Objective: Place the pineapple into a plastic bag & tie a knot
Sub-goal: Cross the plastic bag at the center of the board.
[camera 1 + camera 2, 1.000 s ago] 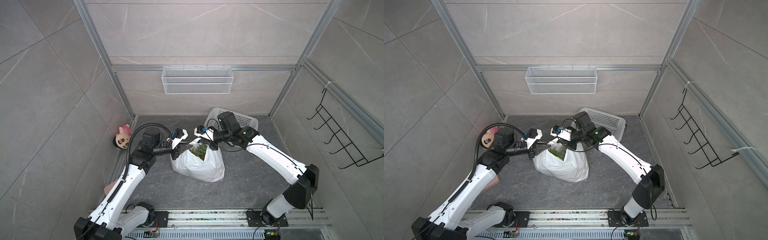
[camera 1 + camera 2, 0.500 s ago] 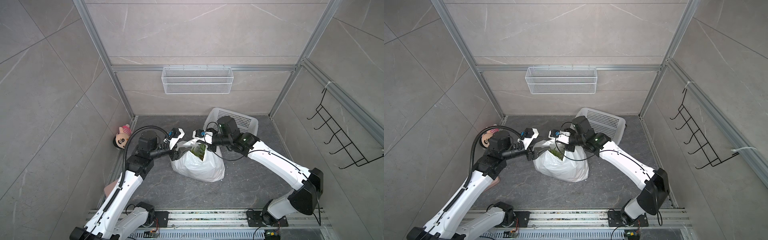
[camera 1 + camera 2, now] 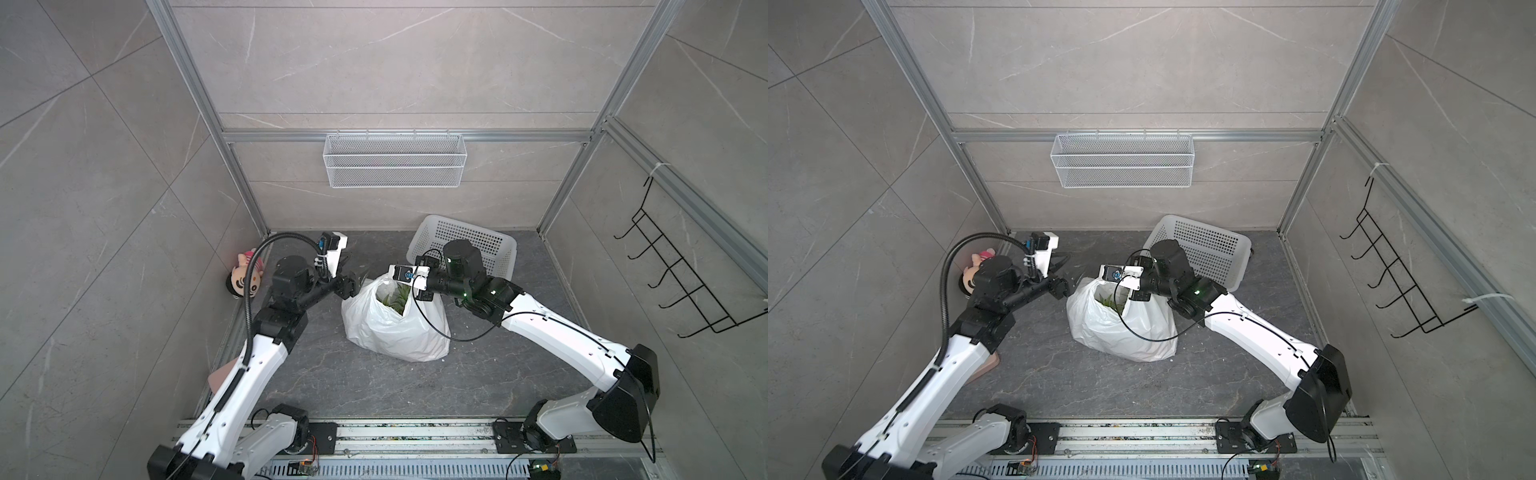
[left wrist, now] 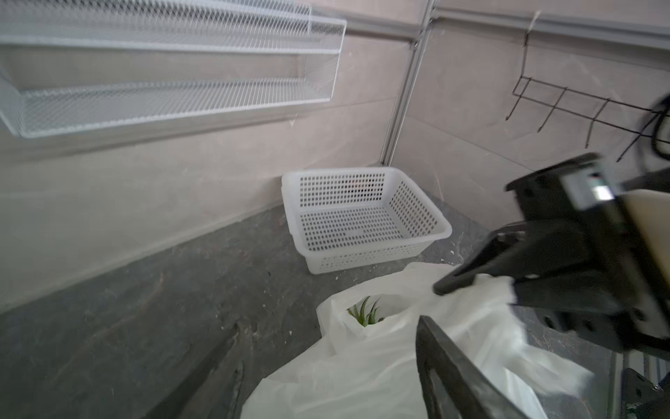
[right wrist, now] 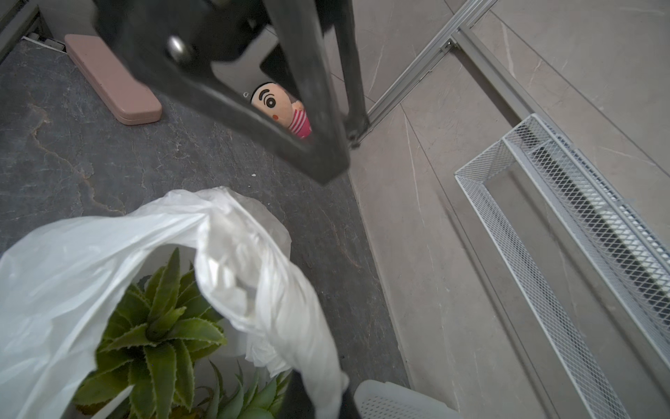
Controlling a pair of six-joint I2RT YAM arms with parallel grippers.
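Observation:
The white plastic bag point(image 3: 395, 332) point(image 3: 1121, 328) stands on the dark floor with its mouth open. Inside it the pineapple's green crown point(image 3: 395, 297) point(image 5: 156, 326) pokes up. My right gripper point(image 3: 417, 293) point(image 5: 326, 402) is over the bag's mouth, shut on one white handle strip point(image 5: 275, 308). In the left wrist view its fingertip point(image 4: 453, 283) pinches that strip. Just left of the bag's top edge, my left gripper point(image 3: 353, 270) point(image 4: 326, 381) is open and holds nothing. A knot is not in view.
A white perforated basket point(image 3: 478, 245) sits behind the right arm by the back wall. A plush doll point(image 3: 245, 278) and a pink case point(image 5: 112, 79) lie along the left wall. A wire shelf point(image 3: 395, 162) hangs on the back wall and a black hook rack point(image 3: 685, 282) on the right wall.
The left gripper has opened, let go of the bag's handle and drawn back a little to the left. The right gripper stays shut on its strip over the bag.

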